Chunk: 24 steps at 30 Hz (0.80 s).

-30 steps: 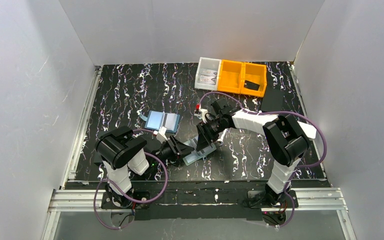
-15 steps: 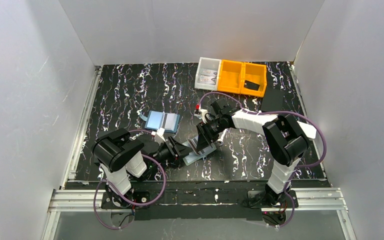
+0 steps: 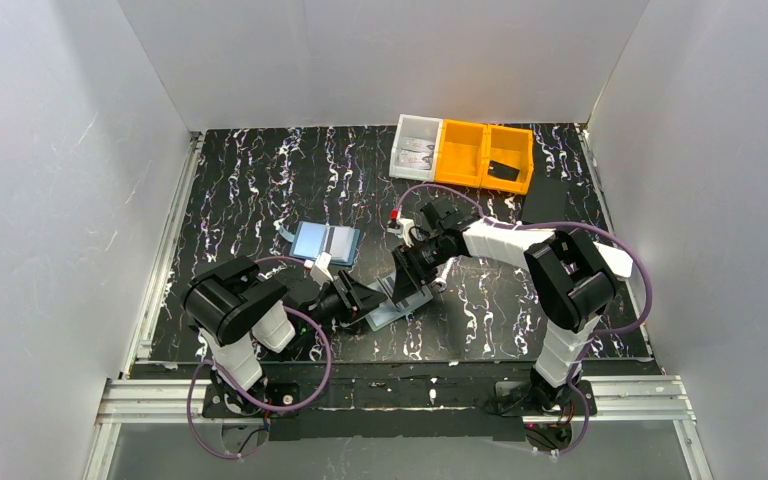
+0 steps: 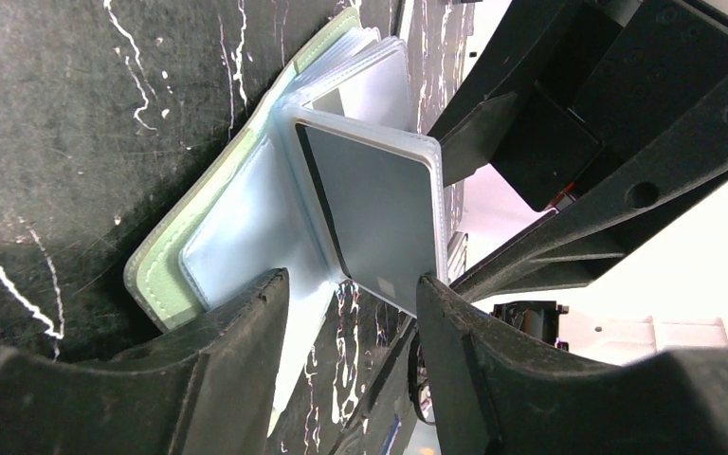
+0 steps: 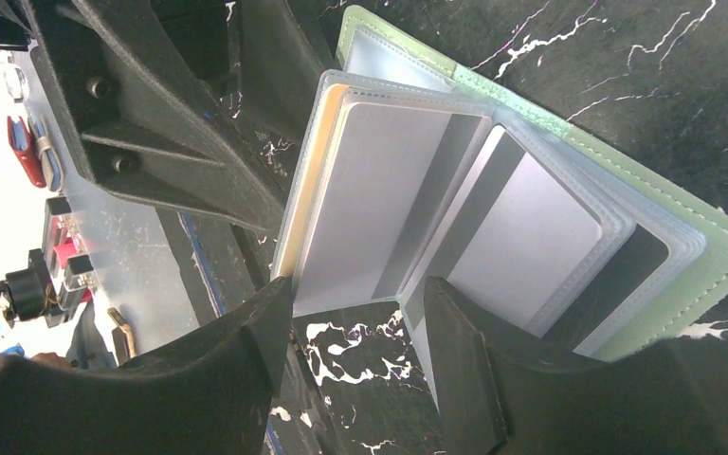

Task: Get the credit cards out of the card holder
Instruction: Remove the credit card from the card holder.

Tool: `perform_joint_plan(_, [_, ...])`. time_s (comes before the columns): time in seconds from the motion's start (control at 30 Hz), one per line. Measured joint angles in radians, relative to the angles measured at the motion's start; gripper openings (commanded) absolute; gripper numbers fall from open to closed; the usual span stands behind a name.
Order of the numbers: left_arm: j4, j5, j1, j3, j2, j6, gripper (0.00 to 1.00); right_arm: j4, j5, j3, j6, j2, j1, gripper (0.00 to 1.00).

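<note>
Sage-green and soft-looking, the small round-cornered card holder (image 3: 392, 312) lies open on the black, white-veined table (image 3: 260, 180), near the front edge and between the two grippers. The left gripper (image 3: 358, 297) reaches in low from the left, and the right gripper (image 3: 407, 283) comes down from behind. Both tips are close to the holder.

In the left wrist view, the holder's green cover (image 4: 156, 275) lies flat on the table while its clear plastic sleeves fan upward. One sleeve stands up with a thin grey plastic credit card (image 4: 379, 209) inside it. The left gripper (image 4: 353, 289) has its jaws spread, and the lower corner of that sleeve sits in the gap. Whether either finger (image 4: 237, 332) touches the sleeve cannot be told.

In the right wrist view, the sleeves splay out from the cover (image 5: 711, 237). Grey credit cards (image 5: 379, 204) are tucked in several of them, and an orange-tan edge (image 5: 305, 199) shows behind the outermost sleeve. The right gripper (image 5: 355, 299) also has its jaws apart, straddling the lower edge of the fanned sleeves and clamping nothing visible.

A light-blue flat rectangle with a dark stripe (image 3: 325, 242) lies just behind the left gripper. Two orange plastic bins (image 3: 465, 152) and a clear bin (image 3: 415, 147) stand at the far edge.
</note>
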Motion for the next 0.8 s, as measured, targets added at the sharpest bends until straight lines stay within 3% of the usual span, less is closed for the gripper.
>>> perform_joint_plan(0.5, [0.045, 0.000, 0.002, -0.009, 0.043, -0.009, 0.46, -0.022, 0.027, 0.013, -0.014, -0.004, 0.001, 0.59])
perform_joint_plan(0.8, [0.059, 0.004, 0.002, 0.000, 0.063, -0.013, 0.46, -0.042, 0.145, 0.013, -0.058, -0.047, -0.007, 0.58])
